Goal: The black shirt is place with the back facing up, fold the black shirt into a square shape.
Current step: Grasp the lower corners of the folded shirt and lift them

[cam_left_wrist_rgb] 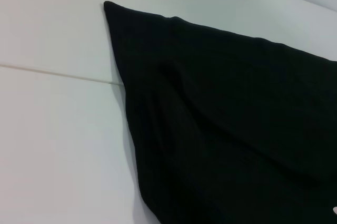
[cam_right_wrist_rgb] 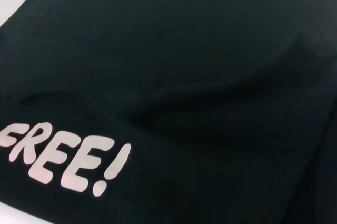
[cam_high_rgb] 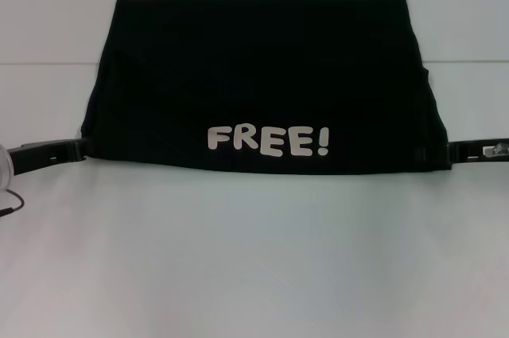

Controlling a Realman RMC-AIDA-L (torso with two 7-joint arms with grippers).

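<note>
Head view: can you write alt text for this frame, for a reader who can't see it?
A black shirt lies folded on a white table, pale "FREE!" lettering facing up near its front edge. The left gripper meets the shirt's front left corner and the right gripper its front right corner.

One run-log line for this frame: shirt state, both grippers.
black shirt: folded, FREE! lettering up near front edge | left gripper: at shirt's left front corner | right gripper: at right front corner | table: white
</note>
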